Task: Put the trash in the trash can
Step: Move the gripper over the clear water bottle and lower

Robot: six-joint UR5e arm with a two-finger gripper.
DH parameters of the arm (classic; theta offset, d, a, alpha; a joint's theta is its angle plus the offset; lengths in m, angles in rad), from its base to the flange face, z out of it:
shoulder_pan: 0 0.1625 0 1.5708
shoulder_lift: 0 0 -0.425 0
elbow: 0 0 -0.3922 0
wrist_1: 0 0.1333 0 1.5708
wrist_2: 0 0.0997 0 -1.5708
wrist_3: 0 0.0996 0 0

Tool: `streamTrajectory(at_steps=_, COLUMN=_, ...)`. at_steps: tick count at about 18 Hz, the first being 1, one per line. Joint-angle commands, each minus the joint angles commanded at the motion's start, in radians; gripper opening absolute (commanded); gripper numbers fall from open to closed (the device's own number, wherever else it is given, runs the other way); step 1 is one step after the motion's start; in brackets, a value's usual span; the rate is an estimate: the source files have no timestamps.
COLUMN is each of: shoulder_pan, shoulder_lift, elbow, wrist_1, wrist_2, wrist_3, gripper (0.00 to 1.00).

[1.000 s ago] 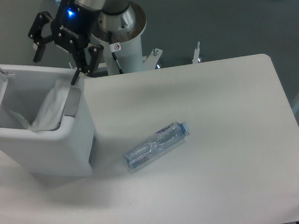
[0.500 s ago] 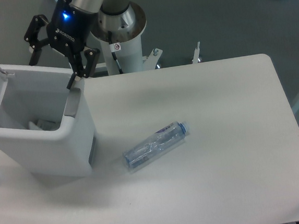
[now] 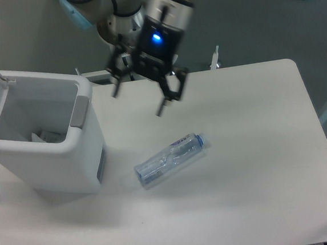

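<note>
Bottle (image 3: 169, 158) lies below hand (image 3: 138, 104).

White trash can (image 3: 53, 166), grey rim panel; clear bottle (image 3: 169, 159), blue cap, bluish label; white table (image 3: 246, 149).

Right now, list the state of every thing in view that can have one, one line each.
trash can: lid open, upright on the table.
plastic bag: lying inside the trash can, only partly visible.
bottle: crushed, capped, lying on its side on the table, not held.
gripper: open, empty, above the table between trash can and bottle.
</note>
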Motion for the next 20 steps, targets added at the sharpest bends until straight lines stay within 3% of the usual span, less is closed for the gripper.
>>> streamTrajectory(at_steps=3, shoulder_pan=-0.018, shoulder_lift=-0.057, elbow=0.021, wrist_1=0.006, wrist_2=0.182, wrist_3=0.005, gripper=1.00)
streamTrajectory(at_steps=6, shoulder_pan=-0.092, shoulder_lift=-0.137, elbow=0.063, wrist_1=0.000, wrist_2=0.297, wrist_3=0.058, gripper=1.00)
streamTrajectory(at_steps=9, shoulder_pan=-0.127, shoulder_lift=-0.177, elbow=0.068, wrist_1=-0.002, wrist_2=0.391, wrist_3=0.066, gripper=1.00)
streamTrajectory(at_steps=12, shoulder_pan=-0.179, shoulder_lift=-0.221, elbow=0.095, wrist_1=-0.011, wrist_2=0.560, wrist_3=0.094, gripper=1.00)
streamTrajectory(at_steps=14, shoulder_pan=-0.221, shoulder_lift=-0.247, elbow=0.078, wrist_1=-0.012, wrist_2=0.640, wrist_3=0.095, gripper=1.00)
streamTrajectory(at_steps=20, shoulder_pan=-0.273, shoulder_lift=-0.286, elbow=0.066, wrist_1=-0.029, wrist_2=0.669, wrist_3=0.094, gripper=1.00)
